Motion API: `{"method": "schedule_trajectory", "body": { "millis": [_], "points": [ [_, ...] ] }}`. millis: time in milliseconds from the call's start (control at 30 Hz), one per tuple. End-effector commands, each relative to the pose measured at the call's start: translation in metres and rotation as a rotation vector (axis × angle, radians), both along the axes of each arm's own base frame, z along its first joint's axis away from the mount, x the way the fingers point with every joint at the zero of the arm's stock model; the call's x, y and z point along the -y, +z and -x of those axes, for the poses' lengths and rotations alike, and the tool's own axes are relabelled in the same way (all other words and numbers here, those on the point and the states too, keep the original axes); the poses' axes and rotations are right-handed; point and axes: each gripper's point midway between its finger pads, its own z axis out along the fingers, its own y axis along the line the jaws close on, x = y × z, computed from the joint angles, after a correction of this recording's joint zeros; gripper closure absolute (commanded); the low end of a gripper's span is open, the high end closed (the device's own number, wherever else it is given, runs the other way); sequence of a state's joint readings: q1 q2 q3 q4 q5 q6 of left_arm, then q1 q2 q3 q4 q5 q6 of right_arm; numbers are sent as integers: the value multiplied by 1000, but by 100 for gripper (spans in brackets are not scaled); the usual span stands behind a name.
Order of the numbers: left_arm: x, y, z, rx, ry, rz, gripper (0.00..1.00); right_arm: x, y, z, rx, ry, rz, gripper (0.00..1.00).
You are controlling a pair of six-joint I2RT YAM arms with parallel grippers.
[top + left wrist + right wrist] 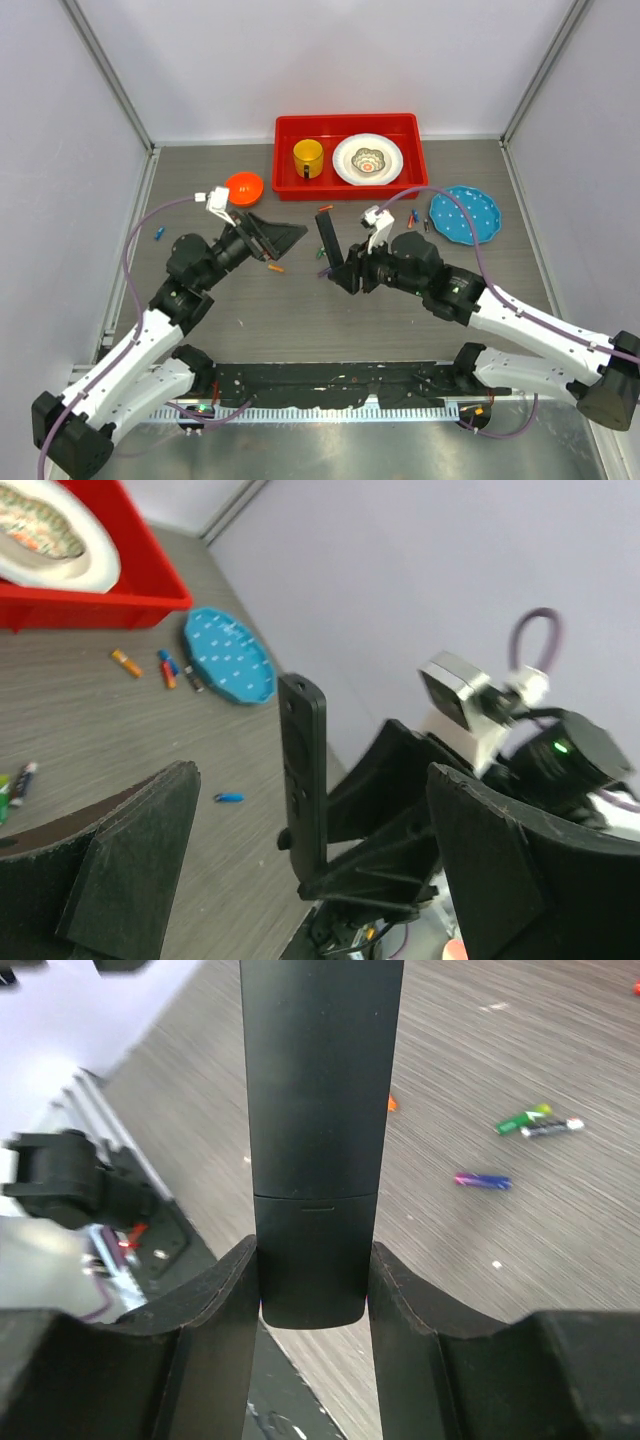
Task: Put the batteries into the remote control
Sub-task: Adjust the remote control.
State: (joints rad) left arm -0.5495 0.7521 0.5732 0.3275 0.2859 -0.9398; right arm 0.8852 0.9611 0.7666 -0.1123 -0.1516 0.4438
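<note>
Bare bench (300, 320) lies open between the two arms. The red tray (285, 150) sits at the far edge, with the blue plate (465, 215) to its right. The right hand (315, 1290) is clamped on the lower end of the remote (328, 243), holding it on end mid-bench with the forearm stretched low. The left hand (283, 238) faces it, spread wide and empty. Batteries (413, 218) lie scattered by the plate and the remote, and a blue battery (159, 235) lies near the left wall.

I see the remote control (320, 1110) as smooth matt black plastic. The right tool (315, 1260) looks matt black, faintly grainy. The surface (300, 310) is matt grey wood-grain; the tray (283, 155) at twelve o'clock is glossy red plastic.
</note>
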Motion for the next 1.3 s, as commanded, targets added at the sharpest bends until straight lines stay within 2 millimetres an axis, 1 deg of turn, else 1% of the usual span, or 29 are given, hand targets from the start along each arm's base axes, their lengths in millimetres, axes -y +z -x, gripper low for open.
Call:
{"method": "schedule_trajectory", "body": {
  "millis": [0, 67, 100, 133, 167, 200, 233, 267, 400, 500, 567, 633, 733, 800, 900, 933, 967, 1000, 1133, 1267],
  "points": [
    [8, -42, -14, -134, 8, -173, 0, 33, -20, -18, 145, -157, 322, 76],
    [15, -43, -12, -131, 15, -179, 0, 30, -22, -18, 152, -159, 352, 76],
    [18, -41, -11, -112, 14, -177, 0, 28, -21, -16, 156, -158, 359, 76],
    [22, -41, -10, -106, 11, -184, 0, 26, -21, -15, 160, -158, 365, 76],
    [30, -42, -4, -100, -8, -193, 0, 24, -24, -15, 156, -158, 375, 76],
    [34, -39, -5, -89, -6, -207, 0, 22, -23, -14, 154, -157, 375, 76],
    [39, -45, -5, -104, -16, -226, 0, 23, -22, -16, 157, -176, 378, 76],
    [47, -47, 0, -105, -41, -236, 2, 22, -23, -16, 154, -179, 377, 76],
    [59, -56, 1, -112, -34, -251, 5, 17, -18, -17, 149, -195, 359, 76],
    [66, -65, -3, -137, -21, -249, 12, 10, -20, -14, 142, -185, 349, 76],
    [67, -70, -6, -158, -7, -251, 17, 6, -19, -12, 140, -178, 341, 76],
    [69, -75, -9, -167, 0, -248, 19, 4, -17, -11, 141, -170, 334, 76],
    [70, -73, -11, -156, 4, -213, 21, 0, -17, -6, 140, -146, 329, 76],
    [71, -68, -11, -135, 5, -180, 23, -2, -16, -3, 137, -134, 316, 76],
    [73, -65, -12, -113, 3, -144, 28, -1, -17, -1, 135, -127, 309, 76],
    [75, -68, -13, -116, -2, -145, 30, -1, -16, -1, 134, -129, 303, 76],
    [76, -69, -12, -118, -8, -147, 35, 0, -17, -1, 135, -130, 305, 76],
    [78, -69, -10, -116, -25, -145, 37, 1, -17, 0, 134, -133, 306, 76],
    [82, -76, -8, -123, -52, -151, 40, 3, -19, 0, 134, -135, 310, 76],
    [80, -81, -7, -128, -45, -154, 48, 4, -20, 0, 136, -137, 315, 76]
  ]
}}
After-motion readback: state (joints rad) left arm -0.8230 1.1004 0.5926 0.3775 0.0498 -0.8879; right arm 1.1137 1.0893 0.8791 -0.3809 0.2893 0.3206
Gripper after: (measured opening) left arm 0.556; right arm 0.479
